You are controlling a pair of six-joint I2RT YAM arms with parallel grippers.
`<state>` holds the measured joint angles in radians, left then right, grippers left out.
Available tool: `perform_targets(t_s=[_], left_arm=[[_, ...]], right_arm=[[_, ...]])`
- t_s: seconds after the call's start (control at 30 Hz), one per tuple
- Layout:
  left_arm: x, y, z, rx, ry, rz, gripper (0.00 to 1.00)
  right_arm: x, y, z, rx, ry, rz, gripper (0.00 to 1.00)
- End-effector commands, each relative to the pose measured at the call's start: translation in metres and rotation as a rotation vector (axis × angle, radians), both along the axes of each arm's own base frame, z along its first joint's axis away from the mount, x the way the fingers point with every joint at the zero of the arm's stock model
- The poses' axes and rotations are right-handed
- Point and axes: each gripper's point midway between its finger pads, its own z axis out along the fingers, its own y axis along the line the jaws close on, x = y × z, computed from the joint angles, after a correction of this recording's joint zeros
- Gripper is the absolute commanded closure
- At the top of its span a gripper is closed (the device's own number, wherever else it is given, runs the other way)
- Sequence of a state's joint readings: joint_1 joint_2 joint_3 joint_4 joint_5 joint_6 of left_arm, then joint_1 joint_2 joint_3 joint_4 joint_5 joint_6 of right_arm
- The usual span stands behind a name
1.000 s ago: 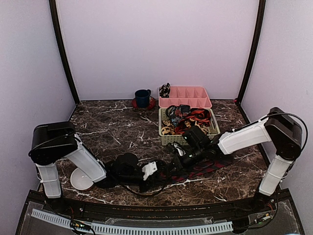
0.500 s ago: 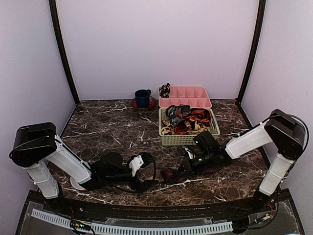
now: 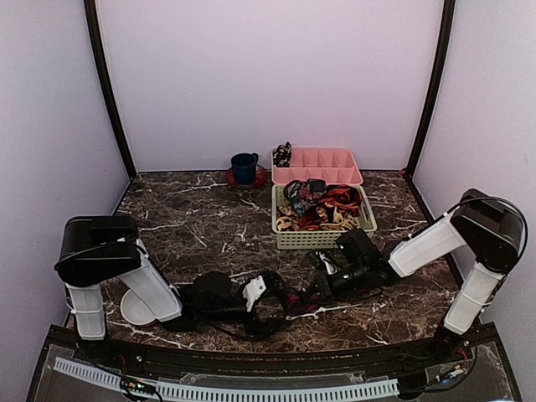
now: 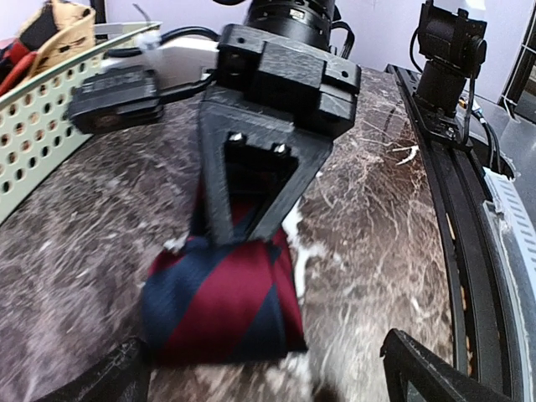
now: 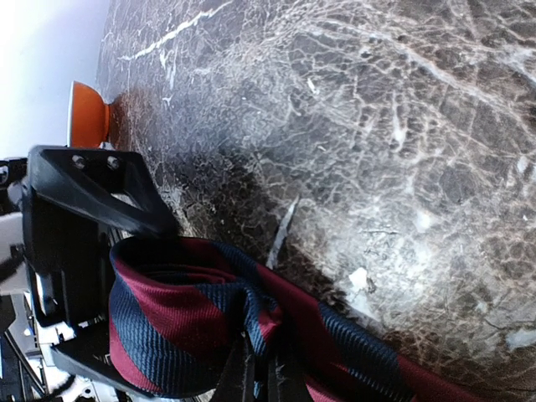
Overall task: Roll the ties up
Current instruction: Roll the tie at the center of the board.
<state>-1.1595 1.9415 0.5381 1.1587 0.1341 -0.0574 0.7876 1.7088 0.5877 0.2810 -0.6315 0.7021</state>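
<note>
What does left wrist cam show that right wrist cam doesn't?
Left wrist only: the perforated basket with other ties over its rim, and the black rail along the near edge. Right wrist only: an orange object in the distance. Both: the striped tie on the marble table, the right hand shut on it, the left hand open either side of it.

No legible text or numbers
</note>
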Motion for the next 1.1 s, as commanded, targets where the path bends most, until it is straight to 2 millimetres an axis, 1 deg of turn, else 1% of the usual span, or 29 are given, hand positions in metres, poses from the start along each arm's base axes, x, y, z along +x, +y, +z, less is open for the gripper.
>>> perform_targets(t_s=[0.0, 0.03, 0.1, 0.2, 0.3, 0.33, 0.43, 0.5, 0.53, 0.57, 0.6, 0.63, 0.67, 0.73, 0.83, 0.93, 1.0, 1.07], left_arm=[[0.013, -0.019, -0.003, -0.036, 0.01, 0.078, 0.02], [0.017, -0.019, -0.006, -0.034, 0.013, 0.101, 0.04], [0.019, -0.02, -0.008, -0.03, -0.002, 0.107, 0.07], [0.02, -0.02, -0.019, 0.038, -0.03, 0.094, 0.14], [0.019, -0.017, -0.027, 0.083, -0.025, 0.07, 0.32], [0.019, -0.016, -0.028, 0.09, -0.019, 0.064, 0.36], [0.015, -0.013, -0.031, 0.104, -0.004, 0.033, 0.44], [0.013, -0.01, -0.036, 0.122, 0.007, 0.02, 0.56], [0.012, -0.007, -0.038, 0.128, 0.013, 0.008, 0.63], [0.011, 0.0, -0.042, 0.142, 0.018, 0.001, 0.71], [0.01, 0.007, -0.045, 0.155, 0.02, 0.0, 0.77], [0.008, 0.012, -0.047, 0.168, 0.02, -0.012, 0.79], [0.006, 0.017, -0.047, 0.182, 0.015, -0.025, 0.81], [-0.001, 0.023, -0.055, 0.243, 0.006, -0.064, 0.82], [-0.006, 0.027, -0.064, 0.31, -0.014, -0.111, 0.82], [-0.007, 0.028, -0.066, 0.332, -0.016, -0.121, 0.82], [-0.007, 0.028, -0.069, 0.348, -0.013, -0.126, 0.82], [-0.008, 0.028, -0.07, 0.357, -0.008, -0.128, 0.82]], right_arm=[[-0.015, -0.025, -0.041, -0.171, 0.072, -0.052, 1.0], [-0.015, -0.023, -0.04, -0.167, 0.071, -0.052, 1.0], [-0.015, -0.02, -0.038, -0.158, 0.075, -0.056, 1.0], [-0.016, -0.013, -0.034, -0.14, 0.075, -0.061, 1.0], [-0.014, -0.006, -0.031, -0.133, 0.07, -0.073, 1.0], [-0.014, -0.003, -0.029, -0.129, 0.067, -0.076, 1.0], [-0.015, 0.005, -0.025, -0.108, 0.065, -0.087, 1.0], [-0.016, 0.011, -0.021, -0.092, 0.062, -0.081, 1.0], [-0.018, 0.014, -0.018, -0.079, 0.067, -0.071, 0.98], [-0.019, 0.015, -0.016, -0.072, 0.073, -0.064, 0.94], [-0.019, 0.015, -0.012, -0.065, 0.071, -0.06, 0.88], [-0.018, 0.014, -0.007, -0.058, 0.061, -0.057, 0.81], [-0.017, 0.013, -0.001, -0.049, 0.051, -0.056, 0.73], [-0.013, 0.013, 0.013, -0.027, 0.032, -0.047, 0.62], [-0.014, 0.024, 0.037, 0.026, 0.022, -0.003, 0.51], [-0.013, 0.035, 0.051, 0.055, 0.019, 0.017, 0.48], [-0.011, 0.038, 0.055, 0.055, 0.022, 0.02, 0.48], [-0.011, 0.041, 0.054, 0.047, 0.028, 0.027, 0.49]])
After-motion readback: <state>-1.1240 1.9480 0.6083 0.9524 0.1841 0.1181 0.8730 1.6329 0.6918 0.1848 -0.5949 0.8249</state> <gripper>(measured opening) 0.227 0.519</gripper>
